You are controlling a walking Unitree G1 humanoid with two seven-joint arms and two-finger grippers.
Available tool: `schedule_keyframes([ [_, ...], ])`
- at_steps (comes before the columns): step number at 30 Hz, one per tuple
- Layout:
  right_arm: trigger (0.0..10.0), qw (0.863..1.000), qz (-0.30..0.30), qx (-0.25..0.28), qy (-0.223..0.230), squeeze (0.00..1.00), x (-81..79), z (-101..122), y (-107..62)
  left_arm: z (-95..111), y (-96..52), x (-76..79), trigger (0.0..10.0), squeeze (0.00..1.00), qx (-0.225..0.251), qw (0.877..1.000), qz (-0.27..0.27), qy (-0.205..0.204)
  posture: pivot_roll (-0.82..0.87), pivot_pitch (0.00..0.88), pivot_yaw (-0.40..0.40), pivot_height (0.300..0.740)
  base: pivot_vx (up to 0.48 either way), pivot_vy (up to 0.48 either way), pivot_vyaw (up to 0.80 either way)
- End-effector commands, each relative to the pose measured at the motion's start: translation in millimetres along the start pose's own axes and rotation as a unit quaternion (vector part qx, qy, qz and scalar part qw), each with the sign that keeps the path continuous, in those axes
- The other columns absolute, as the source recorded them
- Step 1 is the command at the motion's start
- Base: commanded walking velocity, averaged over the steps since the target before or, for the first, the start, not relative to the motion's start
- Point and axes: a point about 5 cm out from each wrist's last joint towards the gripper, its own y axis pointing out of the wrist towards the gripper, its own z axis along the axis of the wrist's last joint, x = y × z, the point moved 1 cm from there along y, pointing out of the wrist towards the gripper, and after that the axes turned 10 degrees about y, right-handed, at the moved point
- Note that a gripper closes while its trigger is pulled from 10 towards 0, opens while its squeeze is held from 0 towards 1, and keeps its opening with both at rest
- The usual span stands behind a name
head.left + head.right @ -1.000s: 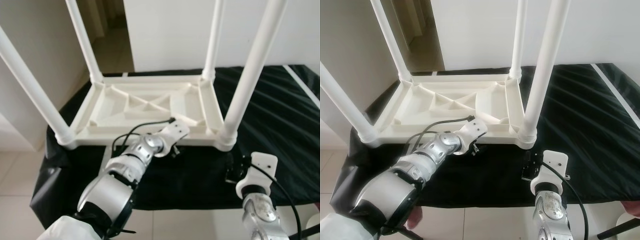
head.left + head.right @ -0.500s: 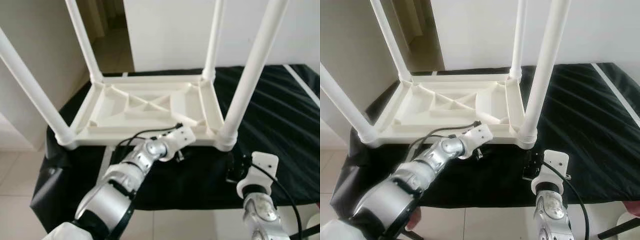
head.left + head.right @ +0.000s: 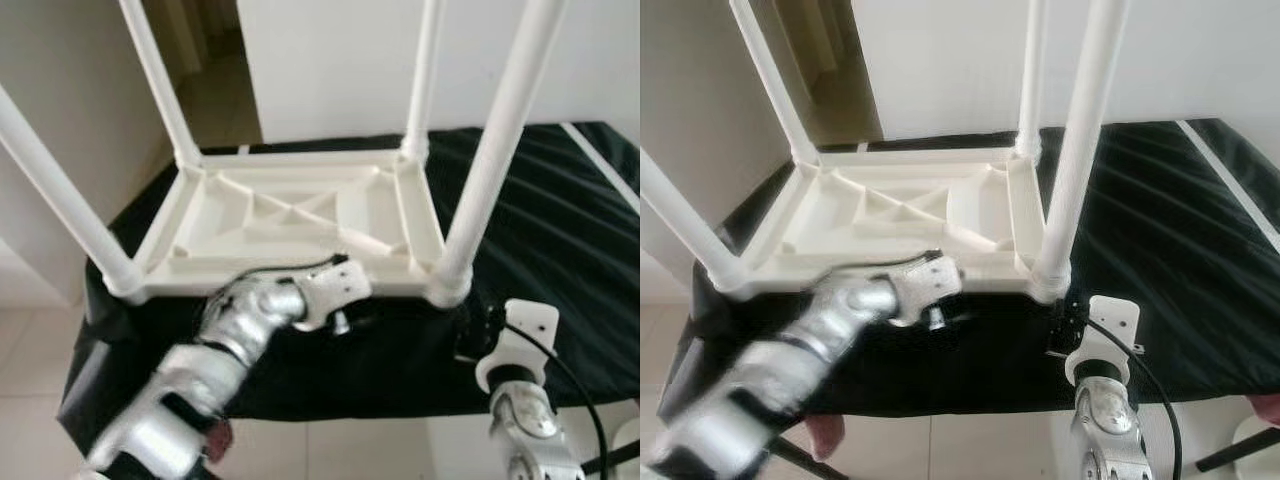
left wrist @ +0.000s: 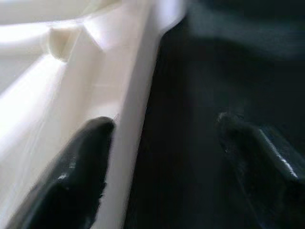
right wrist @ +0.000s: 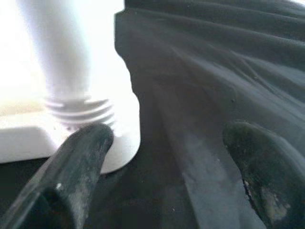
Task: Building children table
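Left gripper: open, empty, astride table near rim, nearer arm. Right gripper: open, empty, beside leg socket. Table: inverted on bench, legs up.

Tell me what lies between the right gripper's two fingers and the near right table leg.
Only bare black cloth. In the right wrist view the right gripper is open just short of the table leg, with one finger near its threaded base.
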Motion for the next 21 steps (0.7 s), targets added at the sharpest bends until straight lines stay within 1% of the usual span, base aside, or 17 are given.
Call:
schedule_keyframes([
  [1,10.0,1.000,0.023,-0.013,0.002,0.00,-7.1,-3.5,2.7,3.2,7.8,41.7,10.0,0.00,0.035,0.977,-0.211,-0.012,-0.09,0.000,0.056,0.740,0.000,0.000,0.00],
  [5,10.0,0.999,0.049,-0.021,0.000,0.00,-10.1,-4.2,2.8,3.5,0.9,46.1,10.0,0.00,0.034,0.975,-0.218,-0.007,-0.08,0.000,0.051,0.740,0.000,0.000,0.00],
  [7,10.0,0.997,0.068,-0.026,-0.004,0.00,-8.9,-4.9,0.9,5.1,-2.0,46.6,10.0,0.00,0.030,0.978,-0.207,-0.004,-0.07,0.000,0.047,0.740,0.000,0.000,0.00],
  [8,10.0,0.997,0.068,-0.026,-0.004,0.00,-8.9,-4.9,0.9,5.1,-2.0,46.6,10.0,0.00,0.030,0.978,-0.207,-0.004,-0.07,0.000,0.047,0.740,0.000,0.000,0.00],
  [10,10.0,0.994,0.100,-0.042,-0.009,0.00,-8.3,-8.4,-1.7,11.0,0.2,42.1,10.0,0.00,0.033,0.983,-0.181,-0.002,-0.07,0.000,0.040,0.740,0.000,0.000,0.00],
  [11,10.0,0.994,0.100,-0.042,-0.009,0.00,-8.3,-8.4,-1.7,11.0,0.2,42.1,10.0,0.00,0.033,0.983,-0.181,-0.002,-0.07,0.000,0.040,0.740,0.000,0.000,0.00],
  [12,10.0,0.992,0.119,-0.048,-0.014,0.00,-8.9,-9.5,-3.0,15.5,2.6,38.5,10.0,0.00,0.040,0.985,-0.165,0.003,-0.07,0.000,0.038,0.740,0.000,0.000,0.00],
  [14,10.0,0.991,0.123,-0.049,-0.015,0.00,-9.1,-9.6,-3.3,17.3,2.8,37.3,10.0,0.00,0.045,0.986,-0.161,0.006,-0.07,0.000,0.038,0.740,0.000,0.000,0.00],
  [16,10.0,0.988,0.149,-0.046,-0.020,0.00,-10.5,-6.7,-2.1,23.5,7.2,28.3,10.0,0.00,0.051,0.991,-0.126,0.003,-0.06,0.000,0.027,0.740,0.000,0.000,0.00],
  [18,10.0,0.984,0.169,-0.042,-0.024,0.00,-11.7,-3.5,-0.9,29.0,11.3,17.2,10.0,0.00,0.054,0.995,-0.082,-0.013,-0.06,0.000,0.023,0.740,0.000,0.000,0.00],
  [19,10.0,0.982,0.181,-0.034,-0.029,0.00,-11.3,1.1,1.4,33.7,12.1,8.3,10.0,0.00,0.064,0.996,-0.046,-0.033,-0.06,0.000,0.021,0.740,0.000,0.000,0.00],
  [20,10.0,0.982,0.181,-0.034,-0.029,0.00,-11.3,1.1,1.4,33.7,12.1,8.3,10.0,0.00,0.064,0.996,-0.046,-0.033,-0.06,0.000,0.021,0.740,0.000,0.000,0.00],
  [21,10.0,0.981,0.188,-0.029,-0.033,0.00,-10.9,4.1,3.0,36.4,11.4,4.2,10.0,0.00,0.072,0.996,-0.033,-0.045,-0.06,0.000,0.021,0.740,0.000,0.000,0.00],
])
